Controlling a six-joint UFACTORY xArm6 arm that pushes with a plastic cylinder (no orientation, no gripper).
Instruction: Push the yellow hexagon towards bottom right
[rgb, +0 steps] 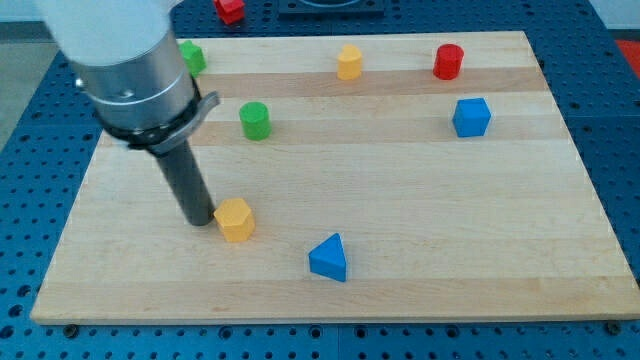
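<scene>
Yellow hexagon (235, 219) sitting left of centre near the wooden counter (420, 200) bottom edge, touching or just beside my tip (199, 220) on its view's-right side. No fingers here, only a plain rod. Blue triangle (329, 259) lying along the bottom-right path.

The arm (130, 70) partly hides a green block (192, 56); a red block (230, 9) is cut off at the view's top.

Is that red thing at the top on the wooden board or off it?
Off: the red block sits on blue perforated surface beyond the wooden board's top edge.
</scene>
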